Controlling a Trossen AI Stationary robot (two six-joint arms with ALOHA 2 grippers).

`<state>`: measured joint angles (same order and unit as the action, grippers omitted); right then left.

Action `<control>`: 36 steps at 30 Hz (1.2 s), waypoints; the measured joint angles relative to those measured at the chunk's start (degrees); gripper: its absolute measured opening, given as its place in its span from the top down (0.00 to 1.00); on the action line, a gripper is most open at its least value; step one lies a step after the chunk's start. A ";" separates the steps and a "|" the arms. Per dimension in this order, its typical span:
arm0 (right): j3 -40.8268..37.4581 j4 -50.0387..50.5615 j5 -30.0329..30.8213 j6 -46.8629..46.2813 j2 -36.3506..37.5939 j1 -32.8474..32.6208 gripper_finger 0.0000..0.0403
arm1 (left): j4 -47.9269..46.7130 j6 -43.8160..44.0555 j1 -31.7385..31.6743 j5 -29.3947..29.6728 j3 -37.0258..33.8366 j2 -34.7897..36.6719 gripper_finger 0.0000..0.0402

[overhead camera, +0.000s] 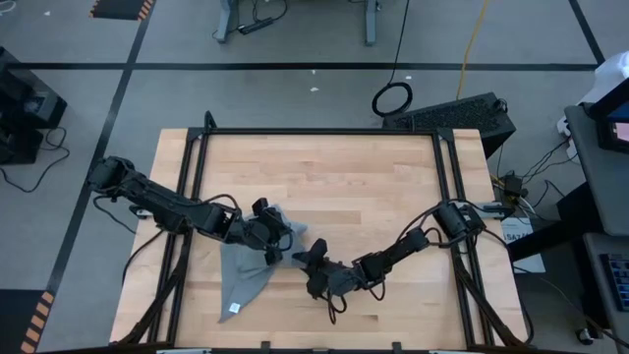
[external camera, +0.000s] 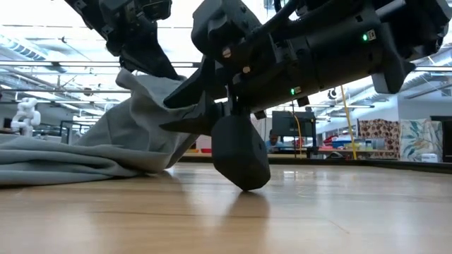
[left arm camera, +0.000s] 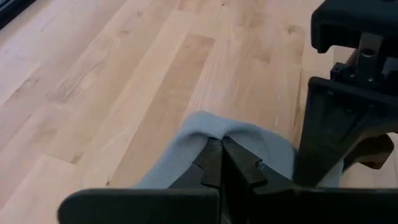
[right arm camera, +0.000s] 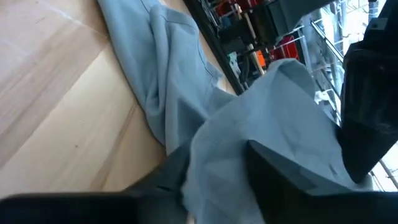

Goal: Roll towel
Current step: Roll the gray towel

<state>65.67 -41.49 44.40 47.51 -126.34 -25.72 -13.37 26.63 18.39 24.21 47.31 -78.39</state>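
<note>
No roll has formed that I can see. The towel (overhead camera: 246,270) is a rumpled grey shape lying toward the left front part of the bench (overhead camera: 334,167), one corner lifted off the wood and the rest trailing down flat, its white tag (overhead camera: 234,308) at the near end. So the job looks to be at an early stage: a corner is gathered, and all the turning over and tightening is still to do.

The left pincer (left arm camera: 221,149) is clenched on a fold of the towel, holding that raised corner up (the wrist view shows the cloth pinched right between the tips). The right pincer (overhead camera: 307,258) sits just beside it at the lifted edge, low over the bench. Cloth lies between its fingers (right arm camera: 292,171) in its own view, but they have not clamped on it yet; they are still closing.

What stands in the way is mostly crowding. Both arms meet at the same corner, nearly touching, and the towel is bunched rather than spread, which I judge would make an even roll hard. The rest of the bench is bare wood inside a black frame (overhead camera: 324,131), and cables run on the floor beyond it.
</note>
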 joint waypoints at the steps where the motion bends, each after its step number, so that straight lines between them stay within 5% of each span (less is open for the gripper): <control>1: 0.00 -0.02 0.96 -0.02 0.00 -0.27 0.75 | 0.01 -0.01 0.00 0.00 0.00 0.00 0.98; 5: -0.04 -0.29 9.26 0.02 0.06 -1.85 0.96 | -0.04 0.02 0.00 0.07 0.00 0.00 0.98; 11: 0.07 2.96 20.63 -2.07 4.99 -4.31 0.98 | -0.05 1.51 1.32 0.29 0.00 0.00 0.98; 19: 0.11 19.10 19.01 -13.57 19.34 -7.20 1.00 | 3.14 1.40 6.39 0.24 0.00 0.00 0.86; 27: 0.13 44.10 7.16 -35.37 35.74 -6.14 1.00 | 10.45 1.01 12.05 2.15 0.00 0.00 0.69; 36: 0.15 51.84 2.28 -40.33 45.43 -2.07 1.00 | 7.73 -3.44 17.53 9.93 -0.05 -6.46 0.67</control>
<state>65.82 10.34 46.68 7.18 -80.91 -27.80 -5.64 23.19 35.92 34.13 47.26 -84.85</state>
